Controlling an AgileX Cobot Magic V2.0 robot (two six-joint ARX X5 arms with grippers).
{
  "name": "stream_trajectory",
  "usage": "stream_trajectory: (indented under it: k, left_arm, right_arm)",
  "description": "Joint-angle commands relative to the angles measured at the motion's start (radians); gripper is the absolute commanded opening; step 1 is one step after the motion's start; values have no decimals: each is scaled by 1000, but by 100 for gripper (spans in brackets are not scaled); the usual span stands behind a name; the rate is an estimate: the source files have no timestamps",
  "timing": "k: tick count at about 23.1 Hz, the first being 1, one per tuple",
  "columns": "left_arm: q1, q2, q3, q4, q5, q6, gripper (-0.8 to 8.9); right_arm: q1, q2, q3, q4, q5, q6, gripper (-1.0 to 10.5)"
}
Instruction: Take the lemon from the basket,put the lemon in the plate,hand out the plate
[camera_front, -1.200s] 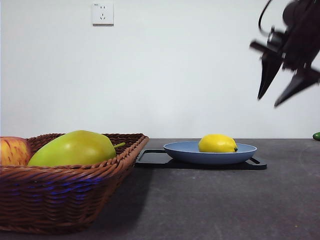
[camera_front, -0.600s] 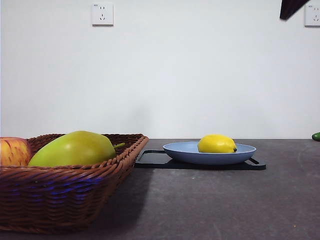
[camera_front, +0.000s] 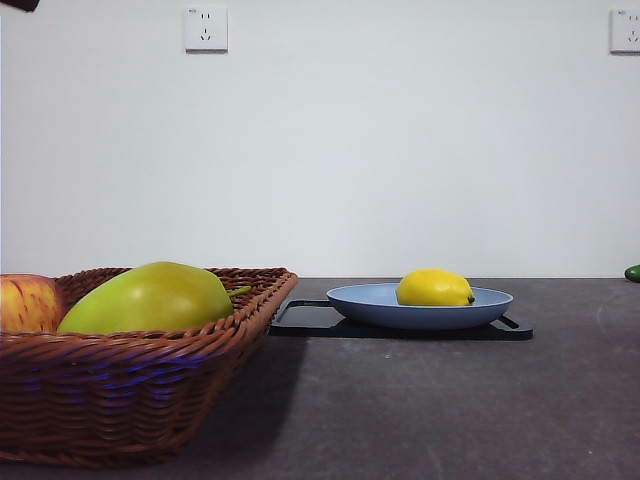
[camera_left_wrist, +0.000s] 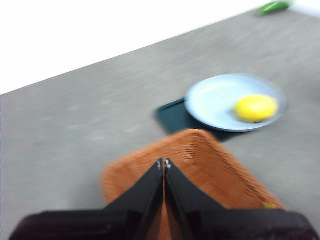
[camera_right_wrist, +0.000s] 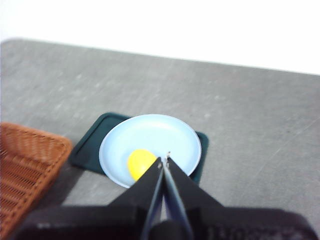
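The small bright yellow oval lemon (camera_front: 435, 287) lies inside the round, shallow light blue plate (camera_front: 365, 303), toward the plate's right side in the front view, its dark pointed nub facing right. The plate rests on a flat black rectangular tray (camera_front: 305, 318) on the dark grey table (camera_front: 420, 400). To the left, near the camera, stands the brown woven wicker basket (camera_front: 130, 395), just beside the tray and not touching it. It holds a large yellow-green mango-like fruit (camera_front: 150, 297) and, at the far left edge, a red-yellow apple (camera_front: 25, 302). A small green object (camera_front: 633, 272) sits at the table's right edge, too cropped to identify.

Both arms are raised well clear of the table. The left gripper (camera_left_wrist: 163, 163) hangs above the basket, its two black jaws pressed together on nothing. The right gripper (camera_right_wrist: 164, 160) points toward the plate and lemon from the near side, its jaws likewise closed together and empty. In the front view only a dark tip (camera_front: 20, 4) shows at the top left corner.
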Motion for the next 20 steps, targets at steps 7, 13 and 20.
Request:
stream_trajectory:
  k: [7,13,20]
  left_arm:
    - [-4,-149,-68,53,7,-63,9]
    - [-4,-148,-68,52,8,-63,9]
    - [-4,-166,-69,47,8,-63,9]
  right_arm:
    - [6,-134,-118,86,12,-2,3]
    - [6,-148,-118,86,12,-2,3]
    - [6,-148,-118,86,11,-2,3]
